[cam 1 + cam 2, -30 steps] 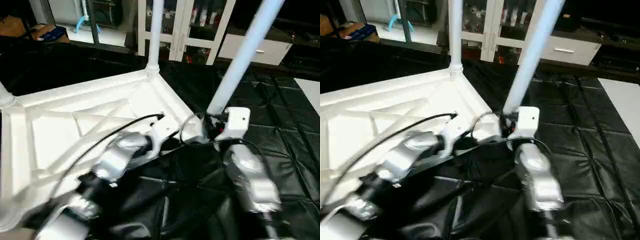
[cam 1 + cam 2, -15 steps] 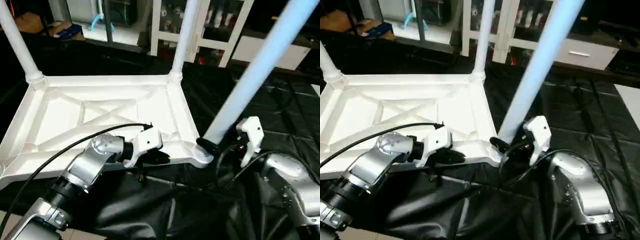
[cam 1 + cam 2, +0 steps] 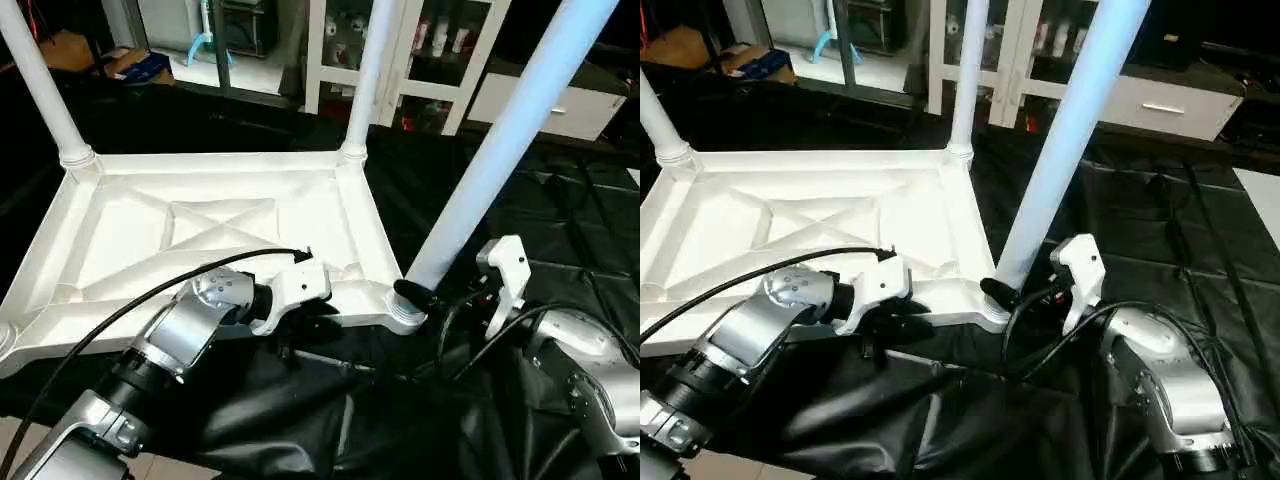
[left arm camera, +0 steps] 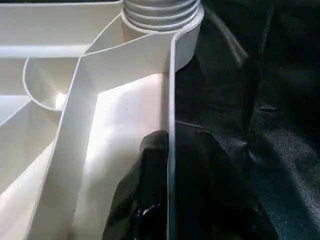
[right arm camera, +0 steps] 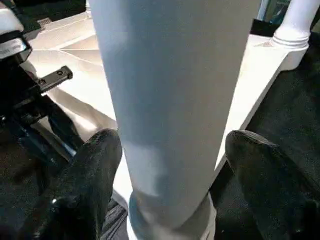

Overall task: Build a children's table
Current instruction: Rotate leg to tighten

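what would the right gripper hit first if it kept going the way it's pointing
Probably the near leg: it stands between the right gripper's open fingers, just above its corner socket on the table top.

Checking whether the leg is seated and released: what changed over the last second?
The right gripper opened its fingers, letting go of the near leg, and backed off slightly. The left gripper stays at the tabletop's near rim; the leg stays in its socket.

From head height we look forward and down over both forearms; each wrist camera peers close along its own fingers, and all views share the near corner socket (image 3: 404, 312) of the table top (image 3: 200, 225).
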You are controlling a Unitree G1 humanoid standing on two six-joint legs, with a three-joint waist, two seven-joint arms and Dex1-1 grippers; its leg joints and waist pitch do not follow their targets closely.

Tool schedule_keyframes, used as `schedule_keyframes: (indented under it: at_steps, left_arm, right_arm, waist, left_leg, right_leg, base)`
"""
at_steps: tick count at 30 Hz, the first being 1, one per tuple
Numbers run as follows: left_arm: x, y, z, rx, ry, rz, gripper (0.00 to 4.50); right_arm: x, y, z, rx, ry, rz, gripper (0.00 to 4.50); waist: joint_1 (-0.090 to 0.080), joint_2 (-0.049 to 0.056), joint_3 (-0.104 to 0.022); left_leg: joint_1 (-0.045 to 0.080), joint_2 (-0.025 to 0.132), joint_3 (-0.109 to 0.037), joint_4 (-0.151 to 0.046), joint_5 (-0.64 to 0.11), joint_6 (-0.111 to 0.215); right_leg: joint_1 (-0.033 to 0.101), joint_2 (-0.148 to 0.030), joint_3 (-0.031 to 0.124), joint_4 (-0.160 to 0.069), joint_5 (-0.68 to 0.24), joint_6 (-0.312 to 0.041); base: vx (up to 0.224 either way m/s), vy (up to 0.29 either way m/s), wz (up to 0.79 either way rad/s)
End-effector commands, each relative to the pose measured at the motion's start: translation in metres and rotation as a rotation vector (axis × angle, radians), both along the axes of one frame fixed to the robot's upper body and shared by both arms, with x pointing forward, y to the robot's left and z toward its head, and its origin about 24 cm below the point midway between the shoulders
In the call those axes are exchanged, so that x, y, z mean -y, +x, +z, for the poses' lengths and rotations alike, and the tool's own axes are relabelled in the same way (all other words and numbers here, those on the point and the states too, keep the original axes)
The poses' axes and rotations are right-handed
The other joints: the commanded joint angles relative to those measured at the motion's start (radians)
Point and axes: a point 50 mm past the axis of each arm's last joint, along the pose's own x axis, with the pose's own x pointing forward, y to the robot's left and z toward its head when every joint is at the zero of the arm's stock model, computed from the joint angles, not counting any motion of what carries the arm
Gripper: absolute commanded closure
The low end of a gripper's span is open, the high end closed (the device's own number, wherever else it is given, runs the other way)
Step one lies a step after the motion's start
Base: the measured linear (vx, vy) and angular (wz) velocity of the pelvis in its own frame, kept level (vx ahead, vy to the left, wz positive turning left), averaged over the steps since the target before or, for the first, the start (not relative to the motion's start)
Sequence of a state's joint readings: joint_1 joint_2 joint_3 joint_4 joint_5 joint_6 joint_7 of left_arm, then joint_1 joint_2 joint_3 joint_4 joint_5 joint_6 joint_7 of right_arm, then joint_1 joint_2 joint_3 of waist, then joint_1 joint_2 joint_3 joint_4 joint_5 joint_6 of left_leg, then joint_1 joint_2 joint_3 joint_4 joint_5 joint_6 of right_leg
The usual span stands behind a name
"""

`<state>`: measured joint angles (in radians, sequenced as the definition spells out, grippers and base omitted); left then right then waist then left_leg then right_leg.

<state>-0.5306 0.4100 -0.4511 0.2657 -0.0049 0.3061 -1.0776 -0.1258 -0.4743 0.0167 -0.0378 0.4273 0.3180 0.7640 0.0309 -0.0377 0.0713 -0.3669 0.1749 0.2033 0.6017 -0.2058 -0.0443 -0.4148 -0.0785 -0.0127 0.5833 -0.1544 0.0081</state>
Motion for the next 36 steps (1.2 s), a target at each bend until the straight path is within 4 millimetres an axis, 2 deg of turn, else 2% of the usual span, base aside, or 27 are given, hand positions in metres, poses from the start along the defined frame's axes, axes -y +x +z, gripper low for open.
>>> schedule_keyframes:
  at_steps: [1,4,6,7,8,10,11,16,20,24,27,29,31,32,33,34,35,36]
  left_arm:
    - [-0.004,-0.001,-0.014,-0.06,0.052,0.036,3.89]
    - [-0.005,-0.001,-0.015,-0.075,0.058,0.027,4.01]
    - [-0.005,-0.002,-0.016,-0.079,0.059,0.026,4.25]
    - [-0.006,-0.002,-0.016,-0.086,0.057,0.026,4.25]
    - [-0.006,-0.003,-0.016,-0.094,0.056,0.023,4.36]
    - [-0.006,-0.004,-0.016,-0.103,0.053,0.023,4.44]
    - [-0.006,-0.004,-0.016,-0.105,0.052,0.022,4.48]
    - [-0.006,-0.004,-0.016,-0.111,0.049,0.02,4.5]
    - [-0.005,-0.005,-0.016,-0.117,0.048,0.012,4.5]
    - [-0.003,-0.006,-0.017,-0.122,0.048,0.004,4.5]
    - [-0.003,-0.007,-0.017,-0.124,0.051,0.002,4.5]
    - [-0.005,-0.007,-0.017,-0.124,0.055,0.01,4.5]
    - [-0.006,-0.007,-0.017,-0.122,0.059,0.023,4.5]
    - [-0.007,-0.004,-0.017,-0.117,0.068,0.065,4.5]
    - [-0.007,-0.002,-0.017,-0.109,0.066,0.1,4.5]
    - [-0.006,0.005,-0.016,-0.088,0.062,0.193,4.5]
    - [-0.003,0.011,-0.014,-0.073,0.045,0.278,4.5]
    - [-0.002,0.015,-0.013,-0.067,0.036,0.321,4.5]
  right_arm:
    - [0.005,-0.001,0.006,0.018,-0.001,0.007,0.88]
    - [0.009,-0.003,0.005,0.002,-0.024,0.038,0.88]
    - [0.011,-0.003,0.004,-0.004,-0.032,0.046,0.88]
    - [0.013,-0.003,0.004,-0.007,-0.035,0.048,0.88]
    - [0.014,-0.002,0.004,-0.011,-0.032,0.05,1.16]
    - [0.015,-0.001,0.003,-0.019,-0.034,0.056,1.24]
    - [0.014,0.0,0.002,-0.021,-0.035,0.058,1.24]
    - [0.01,0.001,0.0,-0.031,-0.022,0.075,1.84]
    - [0.007,0.005,-0.003,-0.031,-0.002,0.07,2.11]
    - [0.0,0.007,-0.007,-0.041,0.016,0.096,2.49]
    - [0.0,0.007,-0.008,-0.046,0.017,0.103,2.58]
    - [0.003,0.008,-0.008,-0.044,0.005,0.075,2.59]
    - [0.006,0.01,-0.009,-0.037,-0.022,0.019,2.6]
    - [0.013,0.018,-0.012,-0.017,-0.067,-0.137,2.61]
    - [0.016,0.021,-0.014,-0.014,-0.073,-0.218,2.61]
    - [0.024,0.028,-0.017,-0.013,-0.087,-0.431,2.61]
    - [0.029,0.029,-0.021,-0.022,-0.103,-0.596,2.62]
    - [0.032,0.029,-0.024,-0.028,-0.113,-0.675,2.62]
  waist:
    - [-0.007,-0.002,-0.05]
    - [-0.008,-0.002,-0.048]
    - [-0.009,-0.002,-0.047]
    - [-0.011,-0.006,-0.048]
    - [-0.01,-0.005,-0.048]
    - [-0.011,-0.008,-0.049]
    - [-0.011,-0.006,-0.049]
    - [-0.011,-0.006,-0.051]
    - [-0.01,-0.004,-0.052]
    - [-0.012,-0.006,-0.051]
    - [-0.013,-0.01,-0.052]
    - [-0.013,-0.007,-0.051]
    - [-0.013,-0.007,-0.051]
    - [-0.016,-0.006,-0.05]
    - [-0.019,-0.005,-0.05]
    - [-0.026,-0.005,-0.053]
    - [-0.032,-0.006,-0.052]
    - [-0.039,-0.006,-0.054]
  left_leg:
    - [0.013,0.052,-0.024,-0.088,-0.271,0.023]
    - [0.015,0.052,-0.027,-0.09,-0.302,0.016]
    - [0.015,0.052,-0.028,-0.09,-0.316,0.014]
    - [0.013,0.051,-0.029,-0.09,-0.319,0.014]
    - [0.013,0.051,-0.03,-0.089,-0.319,0.016]
    - [0.013,0.052,-0.03,-0.089,-0.315,0.018]
    - [0.012,0.052,-0.031,-0.09,-0.312,0.019]
    - [0.011,0.053,-0.028,-0.089,-0.277,0.029]
    - [0.013,0.053,-0.026,-0.088,-0.272,0.031]
    - [0.011,0.053,-0.028,-0.09,-0.285,0.026]
    - [0.011,0.053,-0.028,-0.089,-0.296,0.023]
    - [0.011,0.054,-0.029,-0.09,-0.291,0.022]
    - [0.011,0.053,-0.029,-0.091,-0.292,0.021]
    - [0.009,0.053,-0.028,-0.092,-0.289,0.013]
    - [0.01,0.051,-0.028,-0.092,-0.295,0.009]
    - [0.006,0.05,-0.032,-0.094,-0.292,-0.008]
    - [0.005,0.05,-0.032,-0.095,-0.297,-0.018]
    - [0.009,0.047,-0.034,-0.095,-0.309,-0.036]
  right_leg:
    - [0.029,-0.05,0.028,-0.072,-0.347,-0.187]
    - [0.026,-0.051,0.027,-0.078,-0.408,-0.171]
    - [0.024,-0.052,0.027,-0.082,-0.441,-0.158]
    - [0.024,-0.053,0.027,-0.084,-0.458,-0.151]
    - [0.023,-0.054,0.027,-0.085,-0.472,-0.146]
    - [0.022,-0.054,0.027,-0.087,-0.478,-0.144]
    - [0.022,-0.054,0.026,-0.085,-0.476,-0.145]
    - [0.023,-0.053,0.027,-0.08,-0.414,-0.165]
    - [0.023,-0.052,0.027,-0.077,-0.385,-0.183]
    - [0.025,-0.053,0.026,-0.078,-0.412,-0.177]
    - [0.024,-0.055,0.026,-0.081,-0.445,-0.167]
    - [0.023,-0.054,0.026,-0.082,-0.449,-0.16]
    - [0.022,-0.054,0.026,-0.082,-0.446,-0.161]
    - [0.019,-0.053,0.027,-0.081,-0.443,-0.16]
    - [0.017,-0.052,0.026,-0.083,-0.452,-0.158]
    - [0.021,-0.053,0.024,-0.08,-0.458,-0.157]
    - [0.018,-0.052,0.024,-0.081,-0.465,-0.154]
    - [0.014,-0.05,0.022,-0.083,-0.483,-0.146]
  base:
    - [0.0,0.0,0.0]
    - [0.0,0.0,0.0]
    - [0.0,0.0,0.0]
    - [0.0,0.0,0.0]
    - [0.0,0.0,0.0]
    - [0.0,0.0,0.0]
    - [0.0,0.0,0.0]
    - [0.0,0.0,0.0]
    - [0.0,0.0,0.0]
    - [0.0,0.0,0.0]
    - [0.0,0.0,0.0]
    - [0.0,0.0,0.0]
    - [0.0,0.0,0.0]
    - [0.0,0.0,0.0]
    - [0.0,0.0,0.0]
    - [0.0,0.0,0.0]
    - [0.0,0.0,0.0]
    - [0.0,0.0,0.0]
